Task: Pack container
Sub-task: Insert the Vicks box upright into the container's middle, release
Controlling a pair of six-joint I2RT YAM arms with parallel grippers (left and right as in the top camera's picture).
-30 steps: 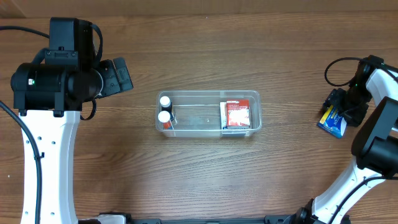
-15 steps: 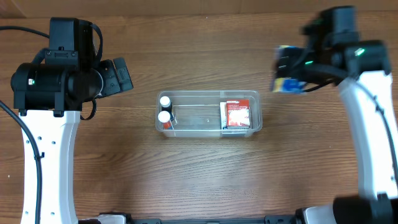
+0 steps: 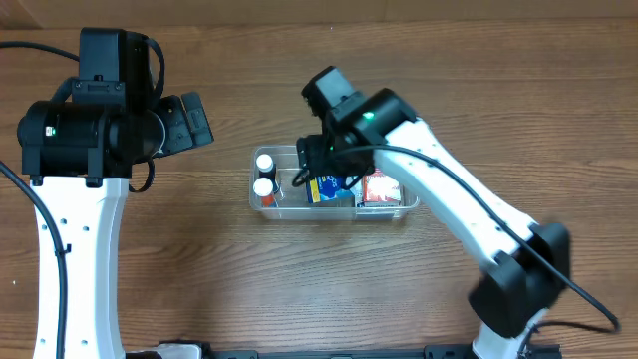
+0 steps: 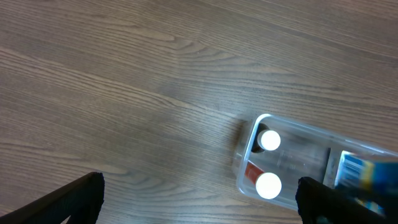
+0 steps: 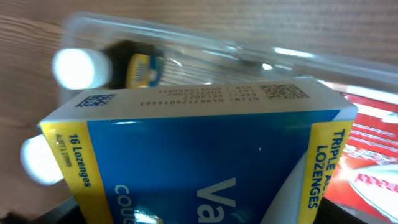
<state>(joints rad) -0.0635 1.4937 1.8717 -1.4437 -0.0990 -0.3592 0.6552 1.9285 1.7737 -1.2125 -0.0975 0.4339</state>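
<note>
The clear plastic container [image 3: 409, 160] lies mid-table. It holds two white-capped bottles [image 3: 264, 174] at its left end and a red box [image 3: 383, 187] at its right end. My right gripper [image 3: 326, 168] is shut on a blue and yellow lozenge box [image 3: 330, 188] and holds it above the middle of the container, between the bottles and the red box. The lozenge box fills the right wrist view [image 5: 199, 143], with the container rim [image 5: 186, 36] behind it. My left gripper [image 3: 191, 122] is open and empty, left of the container [image 4: 311, 132].
Bare wooden table surrounds the container. The right arm stretches from the front right across to the container. The left arm stands at the left side.
My right gripper has carried the lozenge box from the far right of the table, across the back, to above the middle of the container. The left arm has not moved.
</note>
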